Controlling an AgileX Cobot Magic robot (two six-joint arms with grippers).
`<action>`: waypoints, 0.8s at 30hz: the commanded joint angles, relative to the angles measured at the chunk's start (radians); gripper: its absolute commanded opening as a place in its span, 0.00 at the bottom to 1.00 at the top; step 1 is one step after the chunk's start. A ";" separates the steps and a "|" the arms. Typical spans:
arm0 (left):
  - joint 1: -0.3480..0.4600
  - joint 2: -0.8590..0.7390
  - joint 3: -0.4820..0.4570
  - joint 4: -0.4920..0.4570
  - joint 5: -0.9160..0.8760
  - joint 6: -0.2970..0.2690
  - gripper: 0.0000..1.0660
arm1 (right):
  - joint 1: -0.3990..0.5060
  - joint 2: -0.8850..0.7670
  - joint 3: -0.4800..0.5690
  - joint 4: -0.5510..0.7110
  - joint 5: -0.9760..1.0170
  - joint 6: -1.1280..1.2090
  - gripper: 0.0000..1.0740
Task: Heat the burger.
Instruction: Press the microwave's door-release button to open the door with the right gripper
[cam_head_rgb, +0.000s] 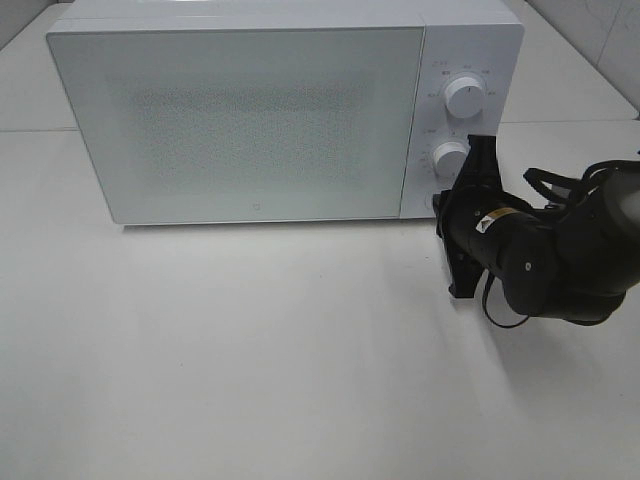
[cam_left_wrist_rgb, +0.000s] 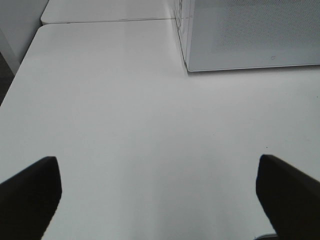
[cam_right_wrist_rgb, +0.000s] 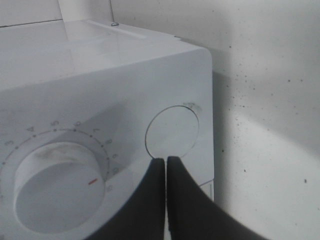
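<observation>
While the white box-shaped microwave (cam_head_rgb: 240, 120) stands at the back of the white tabletop (cam_head_rgb: 250, 350) with its frosted speckled door flat shut, the burger shows in no view; the door is too cloudy to tell if it sits inside.

The right gripper (cam_right_wrist_rgb: 165, 159) is up against the microwave's control panel, on the panel's lower part. Its two black fingers (cam_right_wrist_rgb: 150, 200) are pressed together with nothing between them. The tips sit at the rim of the round flush white button (cam_right_wrist_rgb: 172, 132) (touching or just short of it, cannot tell). Just beside the tips is the lower white round dial (cam_right_wrist_rgb: 55, 187), with a short red mark on its face and numbers around it. In the exterior high view the black wrist covers the tips, just under that lower dial; the upper white round dial (cam_head_rgb: 465, 97) stands clear above it.

The left gripper (cam_left_wrist_rgb: 156, 160) hangs over bare tabletop, its black fingers (cam_left_wrist_rgb: 30, 195) spread wide, holding nothing. The microwave's front corner lies well ahead of it.
</observation>
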 joint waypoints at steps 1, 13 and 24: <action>0.002 -0.014 -0.001 -0.003 -0.014 0.000 0.92 | -0.005 0.032 -0.040 0.037 0.004 0.002 0.00; 0.002 -0.014 -0.001 -0.003 -0.014 0.000 0.92 | -0.025 0.053 -0.126 0.117 0.002 -0.105 0.00; 0.002 -0.014 -0.001 -0.004 -0.014 0.000 0.92 | -0.052 0.065 -0.158 0.103 -0.082 -0.107 0.00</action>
